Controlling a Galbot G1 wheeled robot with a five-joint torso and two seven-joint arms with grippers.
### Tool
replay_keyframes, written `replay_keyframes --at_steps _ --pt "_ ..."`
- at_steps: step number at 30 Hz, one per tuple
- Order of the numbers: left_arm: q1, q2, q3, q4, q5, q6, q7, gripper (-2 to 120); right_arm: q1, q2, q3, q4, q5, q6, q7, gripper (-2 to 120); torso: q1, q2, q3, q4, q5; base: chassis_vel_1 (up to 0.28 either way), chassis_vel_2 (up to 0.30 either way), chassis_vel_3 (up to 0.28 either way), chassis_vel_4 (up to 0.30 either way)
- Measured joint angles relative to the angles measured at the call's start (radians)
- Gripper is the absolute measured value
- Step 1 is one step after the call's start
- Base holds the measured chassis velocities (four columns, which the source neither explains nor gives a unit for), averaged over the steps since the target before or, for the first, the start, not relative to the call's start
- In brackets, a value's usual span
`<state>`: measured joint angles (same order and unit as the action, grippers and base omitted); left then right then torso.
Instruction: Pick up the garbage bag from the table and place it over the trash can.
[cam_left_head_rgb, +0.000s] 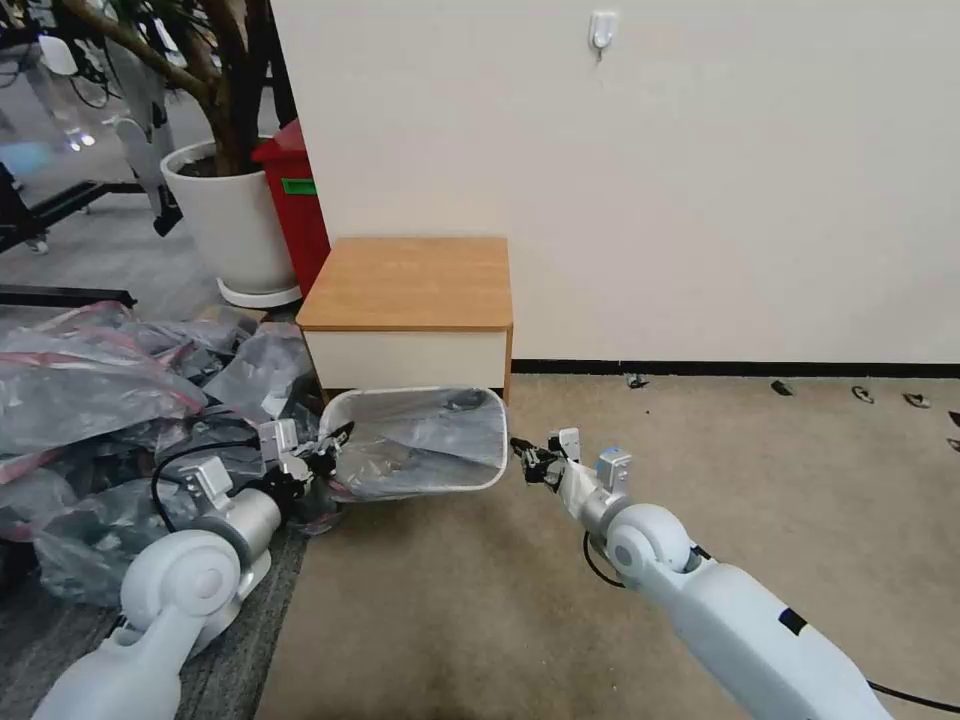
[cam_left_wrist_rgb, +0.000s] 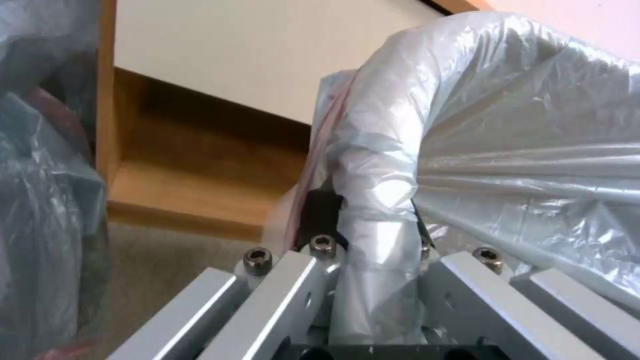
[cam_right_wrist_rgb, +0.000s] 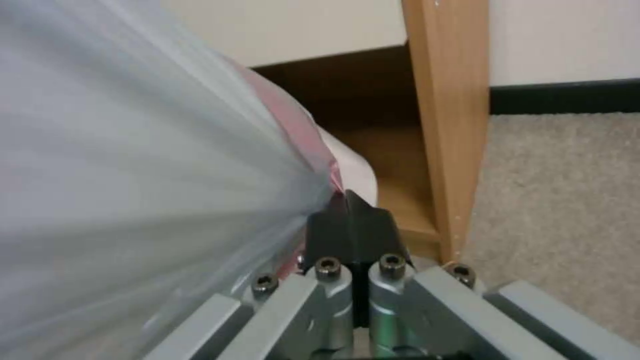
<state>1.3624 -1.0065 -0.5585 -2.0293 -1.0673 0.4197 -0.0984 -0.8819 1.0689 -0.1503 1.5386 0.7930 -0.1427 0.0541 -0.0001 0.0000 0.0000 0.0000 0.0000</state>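
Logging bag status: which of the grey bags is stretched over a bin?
The garbage bag lining the cream trash can before the wooden cabinet; the other bags lie heaped on the floor.

A plain cream wall (cam_left_head_rgb: 700, 180) with a black baseboard (cam_left_head_rgb: 740, 368) meets beige carpet (cam_left_head_rgb: 720, 470). A small white hook (cam_left_head_rgb: 601, 30) hangs high on it. A potted tree in a white pot (cam_left_head_rgb: 235, 225) stands to the left beside a red bin (cam_left_head_rgb: 300, 205).

No writing, brand, number or sign can be read anywhere. The red bin (cam_left_head_rgb: 297, 200) beside the plant pot (cam_left_head_rgb: 232, 215) carries a small green label (cam_left_head_rgb: 298, 186), but whatever is printed on it is too small to make out.
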Motion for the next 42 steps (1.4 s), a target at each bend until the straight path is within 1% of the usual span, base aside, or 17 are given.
replay_keyframes --at_steps 9,16,18,19,20,23,25,26,28,29,32,33,34,37,38,40,42 --pt "-0.009 0.000 0.010 0.012 0.000 0.002 0.000 3 0.018 0.016 -0.021 -0.058 -0.051 0.036 0.017 0 0.000 0.000 0.000 0.0000 0.0000 0.000 0.000 0.000 0.000" --pt "-0.010 -0.001 0.011 0.022 0.001 0.002 0.000 3 0.014 0.020 -0.031 -0.059 -0.072 0.067 0.037 0 0.000 0.000 0.000 0.0000 -0.0001 0.000 0.000 0.000 0.000" --pt "-0.013 -0.003 0.011 0.027 0.002 0.002 0.000 3 0.007 0.019 -0.033 -0.046 -0.079 0.077 0.054 7 0.000 0.000 0.000 0.0000 0.0000 0.000 0.000 0.000 0.000" --pt "-0.016 -0.004 0.011 0.031 0.004 0.001 -0.001 3 0.002 0.016 -0.033 -0.038 -0.082 0.081 0.060 14 0.000 0.000 0.000 0.0001 0.0000 0.000 0.000 0.000 0.000" --pt "-0.016 -0.004 0.011 0.031 0.004 0.001 -0.001 3 0.002 0.016 -0.033 -0.038 -0.082 0.081 0.060 14 0.000 0.000 0.000 0.0001 0.0000 0.000 0.000 0.000 0.000" --pt "-0.023 -0.005 0.012 0.047 0.019 -0.008 -0.012 3 -0.018 -0.003 -0.028 -0.003 -0.100 0.085 0.082 27 0.000 0.000 0.000 0.0000 0.0000 0.000 0.000 0.000 0.000" --pt "-0.025 -0.006 0.012 0.052 0.021 -0.010 -0.017 3 -0.026 -0.010 -0.024 0.010 -0.108 0.086 0.086 30 0.000 0.000 0.000 0.0001 0.0000 0.000 0.000 0.000 0.000" --pt "-0.028 -0.008 0.012 0.059 0.022 -0.013 -0.021 3 -0.038 -0.023 -0.018 0.028 -0.118 0.087 0.091 37 0.000 0.000 0.000 0.0000 -0.0001 0.000 0.000 0.000 0.000" --pt "-0.034 -0.014 0.011 0.069 0.024 -0.016 -0.023 3 -0.052 -0.037 -0.007 0.051 -0.124 0.087 0.095 45 0.000 0.000 0.000 -0.0001 0.0001 0.000 0.000 0.000 0.000" --pt "-0.034 -0.014 0.011 0.069 0.024 -0.016 -0.023 3 -0.052 -0.037 -0.007 0.051 -0.124 0.087 0.095 45 0.000 0.000 0.000 -0.0001 0.0001 0.000 0.000 0.000 0.000" --pt "-0.040 -0.022 0.010 0.080 0.028 -0.018 -0.028 3 -0.076 -0.060 0.012 0.094 -0.125 0.087 0.096 59 0.000 0.000 0.000 -0.0001 0.0001 0.000 0.000 0.000 0.000" --pt "-0.040 -0.022 0.010 0.080 0.028 -0.018 -0.028 3 -0.076 -0.060 0.012 0.094 -0.125 0.087 0.096 59 0.000 0.000 0.000 -0.0001 0.0001 0.000 0.000 0.000 0.000" --pt "-0.040 -0.025 0.010 0.083 0.031 -0.020 -0.030 3 -0.085 -0.071 0.020 0.110 -0.127 0.087 0.096 63 0.000 0.000 0.000 -0.0001 0.0001 0.000 0.000 0.000 0.000" --pt "-0.032 -0.036 0.013 0.085 0.076 -0.035 -0.041 3 -0.115 -0.118 0.061 0.168 -0.214 0.095 0.096 80 0.000 0.000 0.000 -0.0001 0.0002 0.000 0.000 0.000 0.000" --pt "-0.032 -0.036 0.013 0.085 0.076 -0.035 -0.041 3 -0.115 -0.118 0.061 0.168 -0.214 0.095 0.096 80 0.000 0.000 0.000 -0.0001 0.0002 0.000 0.000 0.000 0.000" --pt "-0.026 -0.046 0.020 0.083 0.108 -0.041 -0.056 3 -0.134 -0.145 0.078 0.211 -0.295 0.107 0.092 88 0.000 0.000 0.000 -0.0001 0.0000 0.000 0.000 0.000 0.000" --pt "-0.023 -0.055 0.030 0.078 0.144 -0.049 -0.078 3 -0.151 -0.168 0.087 0.267 -0.353 0.111 0.089 81 0.000 0.000 0.000 -0.0001 0.0001 0.000 0.000 0.000 0.000"
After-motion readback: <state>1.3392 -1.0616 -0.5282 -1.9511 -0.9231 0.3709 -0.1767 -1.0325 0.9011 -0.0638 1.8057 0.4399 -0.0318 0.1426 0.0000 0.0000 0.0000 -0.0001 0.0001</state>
